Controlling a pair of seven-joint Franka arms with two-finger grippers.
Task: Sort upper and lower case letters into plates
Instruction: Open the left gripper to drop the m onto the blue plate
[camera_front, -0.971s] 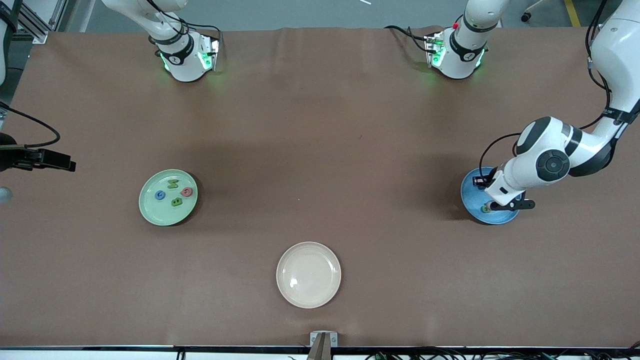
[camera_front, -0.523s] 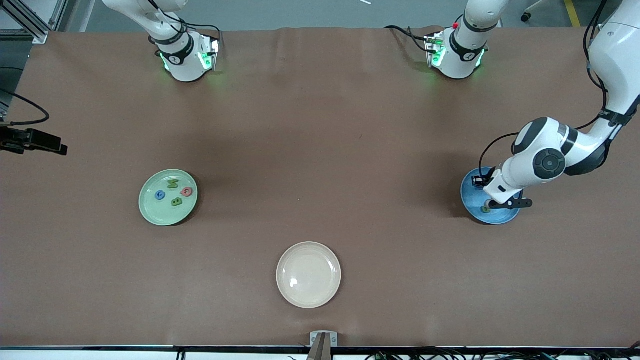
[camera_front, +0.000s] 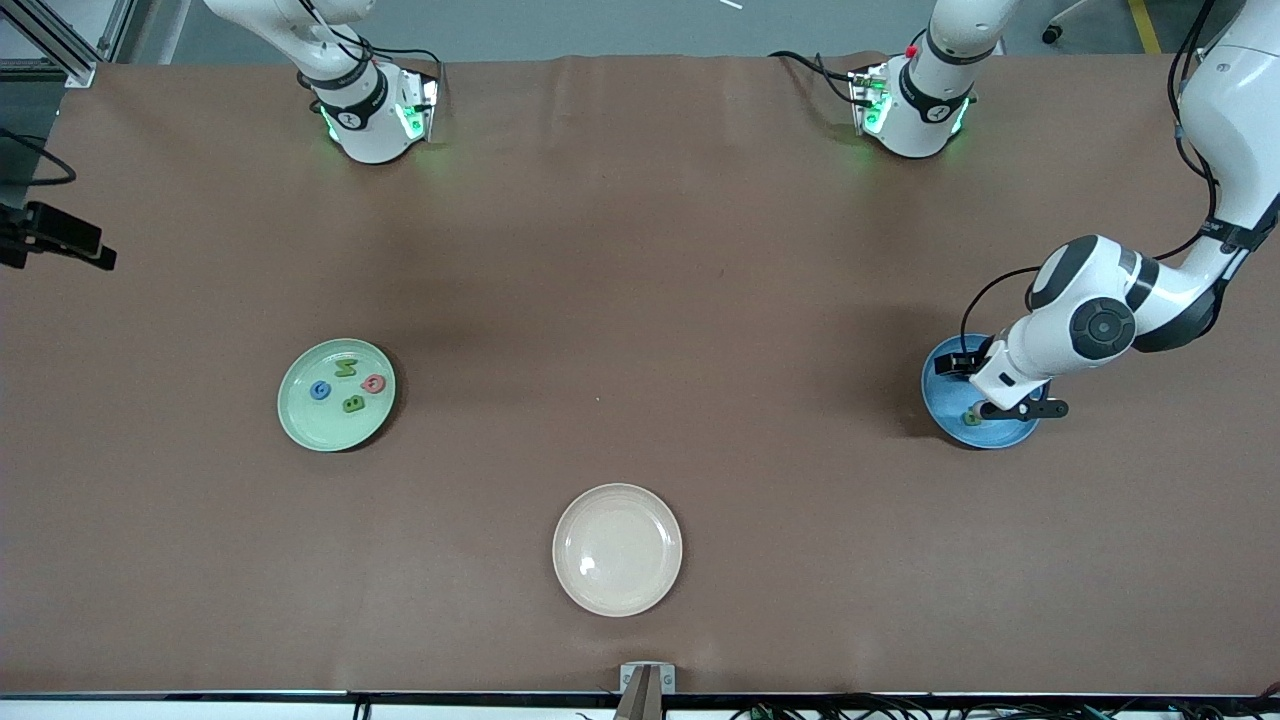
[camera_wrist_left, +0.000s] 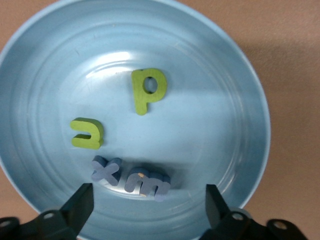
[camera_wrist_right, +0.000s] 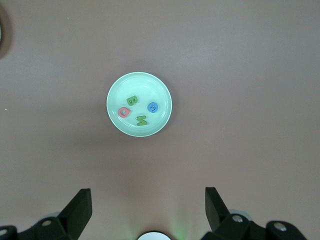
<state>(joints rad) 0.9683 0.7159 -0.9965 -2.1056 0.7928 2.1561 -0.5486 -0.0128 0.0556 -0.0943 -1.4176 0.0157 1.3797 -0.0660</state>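
Letters m (camera_wrist_left: 147, 183), x (camera_wrist_left: 106, 170), n (camera_wrist_left: 87, 133), p (camera_wrist_left: 147, 90) lie in the blue plate (camera_wrist_left: 240, 100) under the left gripper (camera_wrist_left: 149, 210), fingers apart; right gripper (camera_wrist_right: 147, 212) spread, high over the table.

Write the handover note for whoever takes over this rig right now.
Left gripper: open, empty, over the blue plate.
Right gripper: open, empty, high over the table, still moving up and away.
Blue plate holds p, n, x, m; x and m lie close together.
Green plate holds Q, G, B, M.
Cream plate: no letters.
Done: all eight sorted.
Left: pull the left arm away.
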